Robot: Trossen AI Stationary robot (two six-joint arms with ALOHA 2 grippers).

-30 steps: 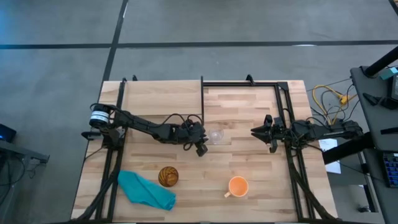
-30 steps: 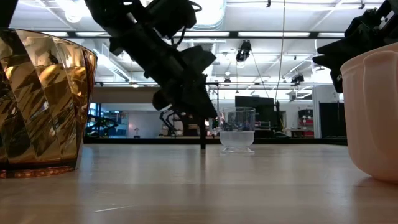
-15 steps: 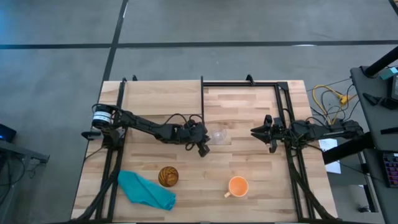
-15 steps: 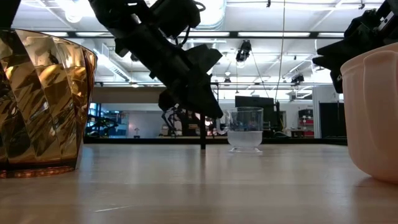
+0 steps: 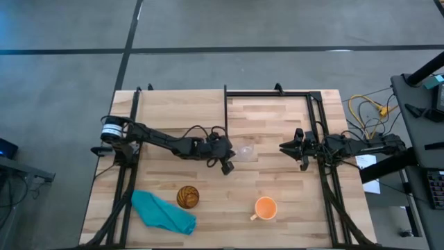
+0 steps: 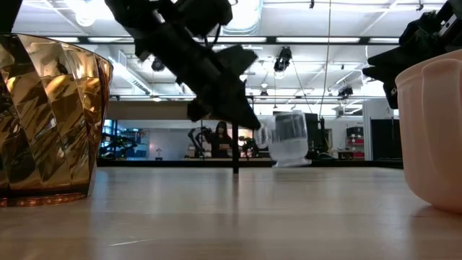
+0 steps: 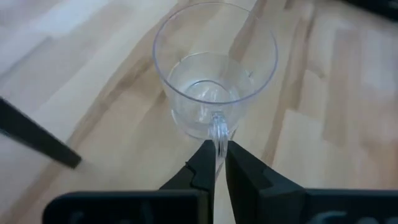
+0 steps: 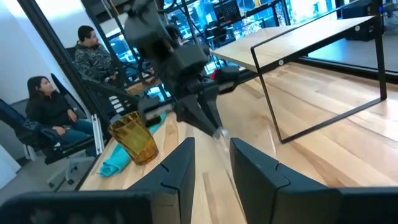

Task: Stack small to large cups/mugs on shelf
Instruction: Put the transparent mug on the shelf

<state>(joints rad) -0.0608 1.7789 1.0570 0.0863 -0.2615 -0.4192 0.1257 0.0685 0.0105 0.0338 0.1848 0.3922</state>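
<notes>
My left gripper (image 7: 216, 163), clamped on the clear cup's (image 7: 214, 74) handle, has just tilted it off the table (image 5: 291, 180), beginning its transfer.

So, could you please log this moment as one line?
left gripper: shut on clear cup handle, cup lifted, tilted | right gripper: open, waiting

Light even and bright from above in my high view, shadows on table (image 5: 291, 187) weak. Low view backlit: ceiling lamps (image 6: 245, 14) glare white, left arm (image 6: 195, 58) only dark silhouette. Amber tumbler (image 6: 47, 119) and orange mug (image 6: 431, 133) very near lens, soft. Clear cup (image 6: 289, 137) smeared by motion blur. Left wrist view pale, wood blurred at edges. Right wrist view: own fingers (image 8: 177, 168) out of focus.
</notes>
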